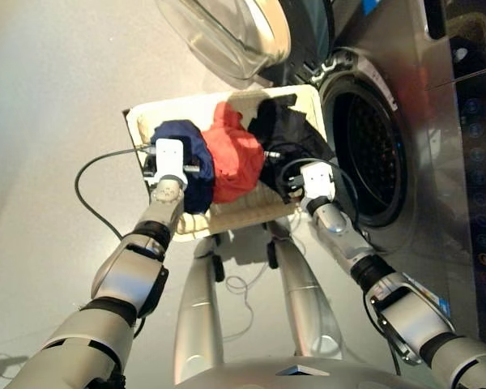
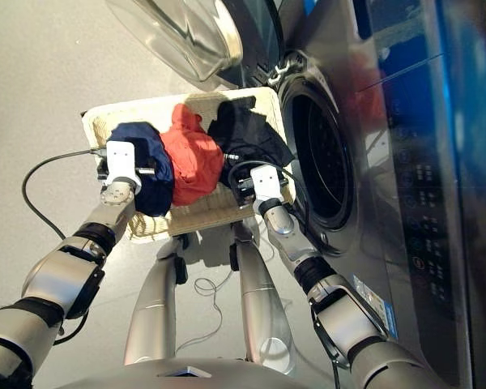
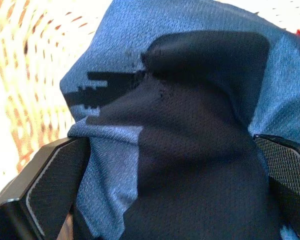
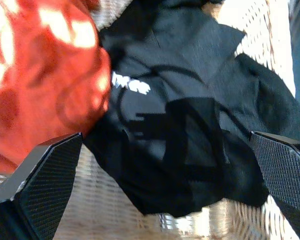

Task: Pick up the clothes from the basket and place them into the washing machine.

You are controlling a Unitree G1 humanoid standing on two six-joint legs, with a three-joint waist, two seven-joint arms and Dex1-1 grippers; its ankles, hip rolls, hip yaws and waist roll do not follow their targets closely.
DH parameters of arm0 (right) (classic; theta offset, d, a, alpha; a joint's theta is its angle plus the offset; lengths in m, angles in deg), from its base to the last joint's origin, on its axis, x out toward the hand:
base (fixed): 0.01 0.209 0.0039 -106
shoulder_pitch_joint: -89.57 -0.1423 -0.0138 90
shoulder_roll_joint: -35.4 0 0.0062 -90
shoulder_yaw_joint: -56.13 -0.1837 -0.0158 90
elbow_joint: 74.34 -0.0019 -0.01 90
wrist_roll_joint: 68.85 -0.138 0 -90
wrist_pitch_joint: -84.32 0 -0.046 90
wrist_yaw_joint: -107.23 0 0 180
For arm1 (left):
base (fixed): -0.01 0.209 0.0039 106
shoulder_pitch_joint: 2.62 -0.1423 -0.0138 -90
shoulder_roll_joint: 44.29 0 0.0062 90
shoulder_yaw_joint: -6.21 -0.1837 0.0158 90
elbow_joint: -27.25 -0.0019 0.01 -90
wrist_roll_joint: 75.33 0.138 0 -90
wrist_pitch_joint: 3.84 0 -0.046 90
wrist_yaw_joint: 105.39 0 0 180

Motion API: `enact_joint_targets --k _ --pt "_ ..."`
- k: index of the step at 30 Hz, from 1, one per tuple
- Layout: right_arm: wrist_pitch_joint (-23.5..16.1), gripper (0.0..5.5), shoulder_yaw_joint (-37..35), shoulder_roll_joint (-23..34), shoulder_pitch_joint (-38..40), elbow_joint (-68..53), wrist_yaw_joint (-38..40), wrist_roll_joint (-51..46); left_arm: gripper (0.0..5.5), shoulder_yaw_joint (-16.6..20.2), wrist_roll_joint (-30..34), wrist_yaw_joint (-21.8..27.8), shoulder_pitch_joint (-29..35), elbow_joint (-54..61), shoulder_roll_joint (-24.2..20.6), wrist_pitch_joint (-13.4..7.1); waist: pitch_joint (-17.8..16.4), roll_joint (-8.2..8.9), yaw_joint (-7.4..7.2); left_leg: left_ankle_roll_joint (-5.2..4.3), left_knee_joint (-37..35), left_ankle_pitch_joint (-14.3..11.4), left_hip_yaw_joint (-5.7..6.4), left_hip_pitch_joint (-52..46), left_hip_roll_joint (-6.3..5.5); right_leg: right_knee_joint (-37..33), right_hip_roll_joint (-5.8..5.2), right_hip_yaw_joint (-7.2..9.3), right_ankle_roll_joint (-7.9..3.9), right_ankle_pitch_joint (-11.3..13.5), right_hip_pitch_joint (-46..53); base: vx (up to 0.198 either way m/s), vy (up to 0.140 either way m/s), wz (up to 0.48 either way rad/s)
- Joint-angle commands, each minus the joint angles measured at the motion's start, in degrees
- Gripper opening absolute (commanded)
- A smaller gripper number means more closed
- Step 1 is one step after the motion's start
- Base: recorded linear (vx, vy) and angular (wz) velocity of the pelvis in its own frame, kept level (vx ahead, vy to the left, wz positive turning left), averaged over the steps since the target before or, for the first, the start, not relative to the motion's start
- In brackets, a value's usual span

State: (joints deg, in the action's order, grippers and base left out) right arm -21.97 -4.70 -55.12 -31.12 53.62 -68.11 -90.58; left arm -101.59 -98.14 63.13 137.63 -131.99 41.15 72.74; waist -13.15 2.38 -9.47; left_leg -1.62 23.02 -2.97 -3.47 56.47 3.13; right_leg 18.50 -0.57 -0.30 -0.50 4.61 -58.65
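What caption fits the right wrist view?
Open right gripper poised over the black garment beside the orange-red garment in the wicker basket.

the basket (image 1: 304,101) is cream woven wicker, its weave showing small dark gaps. between the left gripper's black, cross-hatched fingers (image 3: 50,195) lies the navy blue garment (image 3: 190,150), a fine mesh knit. ahead of the right gripper's black textured fingers (image 4: 40,180) lies the black garment (image 4: 190,150) with small white lettering, and just beside it the orange-red garment (image 4: 40,75). the washing machine (image 1: 437,121) is glossy dark grey, its drum opening black.
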Motion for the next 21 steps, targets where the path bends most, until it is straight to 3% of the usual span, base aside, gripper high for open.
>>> enact_joint_targets --k 1,2,5,6,12,19,20,21 --pt "-4.5 5.50 -0.8 -2.0 -1.1 -5.9 -0.3 -2.1 5.03 -0.9 -0.2 -0.1 3.5 -1.7 -4.9 -1.7 1.1 0.94 -1.17 1.01 5.5 -6.0 2.08 2.4 -0.51 1.8 -1.23 0.77 -6.18 -5.4 -0.5 0.000 0.000 0.000" --pt "-4.5 5.50 -0.7 -2.1 -1.0 -6.3 -0.5 -2.1 4.34 -1.0 0.0 0.2 4.1 -2.1 -5.3 -1.7 1.0 0.94 -1.32 1.00 5.7 -5.9 1.95 2.9 -0.44 1.8 -1.26 0.79 -6.29 -5.2 -0.9 0.000 0.000 0.000" --pt "-4.4 5.50 -0.4 -2.3 -1.2 -6.3 -0.9 -1.5 0.24 -0.8 -0.3 0.7 5.2 -3.1 -5.0 -1.4 1.2 0.72 -1.49 1.16 6.3 -6.2 1.91 3.8 -0.55 2.2 -1.11 0.36 -6.25 -5.2 -1.8 0.000 0.000 0.000" --pt "-4.5 5.50 -0.4 -2.5 -1.1 -6.4 -1.1 -1.3 0.00 -0.5 -0.7 0.8 5.1 -3.3 -4.6 -1.4 1.4 0.61 -1.53 1.26 6.4 -6.3 1.90 3.8 -0.64 2.2 -1.15 0.26 -6.26 -5.2 -1.7 0.000 0.000 0.000" --pt "-4.2 5.50 -0.9 -2.4 -0.2 -4.9 -1.1 2.3 0.00 -0.4 -0.6 1.6 2.9 -2.6 -2.6 -2.0 2.6 -0.37 -1.00 1.41 5.0 -6.1 1.70 1.8 -1.25 1.5 -1.51 -0.05 -6.34 -5.0 -0.4 0.000 0.000 0.000" --pt "-2.9 5.50 -0.6 -1.7 0.7 1.5 -0.7 5.8 0.00 1.3 -5.8 4.3 -4.5 2.3 1.6 -4.3 2.5 -1.09 0.68 0.68 0.5 -4.7 1.77 -7.2 -2.24 -0.9 -2.64 0.44 -6.16 -4.3 8.1 0.000 -0.007 -0.006" --pt "-2.7 5.50 -0.5 -1.7 0.9 2.5 -0.9 5.9 0.00 1.6 -7.0 4.8 -6.3 3.3 2.4 -4.6 2.4 -1.21 1.18 0.56 -1.1 -4.4 1.97 -9.8 -2.42 -1.8 -2.65 0.50 -6.10 -4.1 10.2 -0.073 -0.052 0.037" --pt "-2.5 5.50 -0.4 -1.6 1.0 2.9 -0.9 6.4 0.00 1.8 -7.4 5.0 -7.4 3.8 2.7 -5.0 2.0 -0.82 1.08 0.77 -2.1 -2.3 1.30 -10.7 -2.80 -2.9 -3.20 0.69 -5.87 -2.4 11.3 -0.066 -0.051 0.084"
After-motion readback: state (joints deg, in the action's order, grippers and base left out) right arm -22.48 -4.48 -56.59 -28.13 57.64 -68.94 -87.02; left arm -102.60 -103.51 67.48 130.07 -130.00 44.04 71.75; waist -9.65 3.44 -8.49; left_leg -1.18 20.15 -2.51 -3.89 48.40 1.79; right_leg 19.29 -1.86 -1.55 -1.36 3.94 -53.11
